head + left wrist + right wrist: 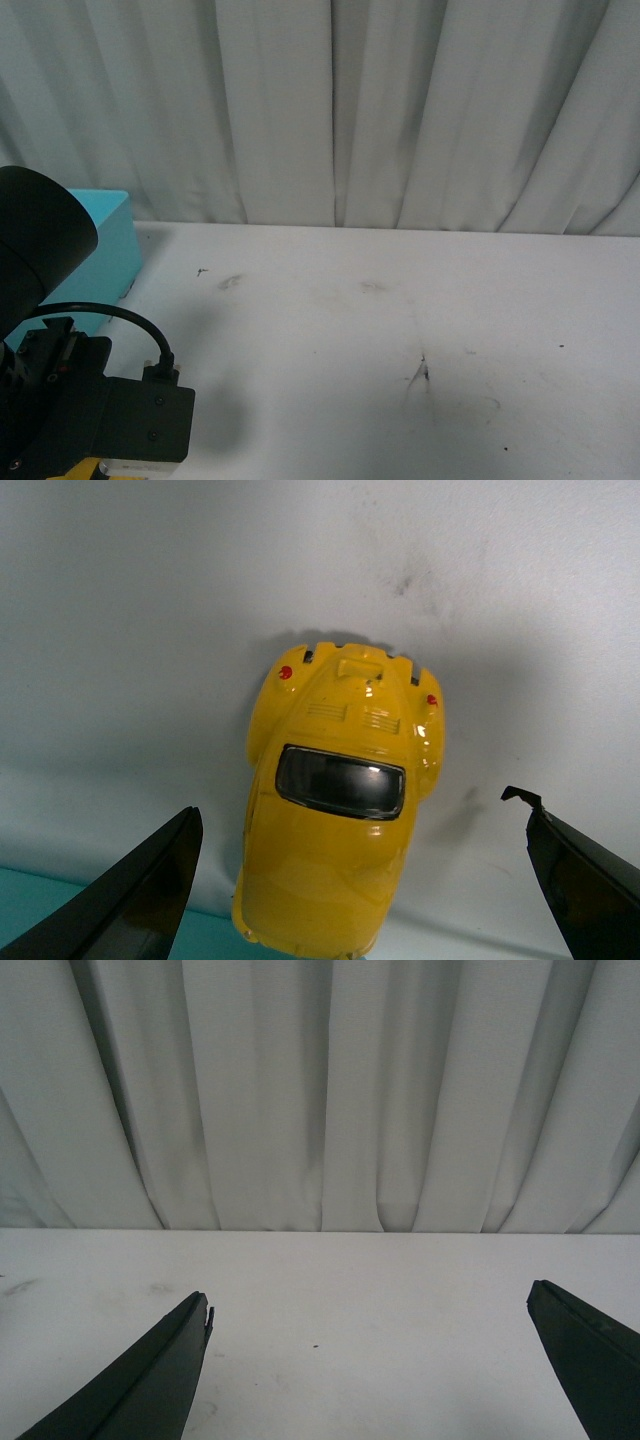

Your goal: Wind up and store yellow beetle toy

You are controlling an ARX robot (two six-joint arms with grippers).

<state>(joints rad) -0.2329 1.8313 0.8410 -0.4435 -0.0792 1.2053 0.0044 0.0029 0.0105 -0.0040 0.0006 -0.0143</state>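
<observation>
Bodywork of the yellow beetle toy (335,830) fills the middle of the left wrist view, seen from above. Its dark rear window faces the camera, and two small red tail lights sit at the end farthest from the wrist. The toy stands on the white table (120,630), casting a soft shadow around itself. A grey smudge (402,582) marks the table just beyond the toy's tail.

The left gripper (355,805) hangs over the toy with its black fingers (140,895) spread wide, one on either side of the toy and both clear of its paint. At the toy's nose end a strip of teal crosses the edge of that view; whether toy and teal touch cannot be told.

In the front view the left arm (90,400) and its black cable (120,315) cover the toy, leaving only a sliver of yellow beneath the housing. Behind the arm, farther from the toy, stands a teal box (105,250). Well off to the toy's right are dark scuff marks (420,375).

The right gripper (370,1293) is parted too, holding nothing, and faces a pleated white curtain (320,1090).
</observation>
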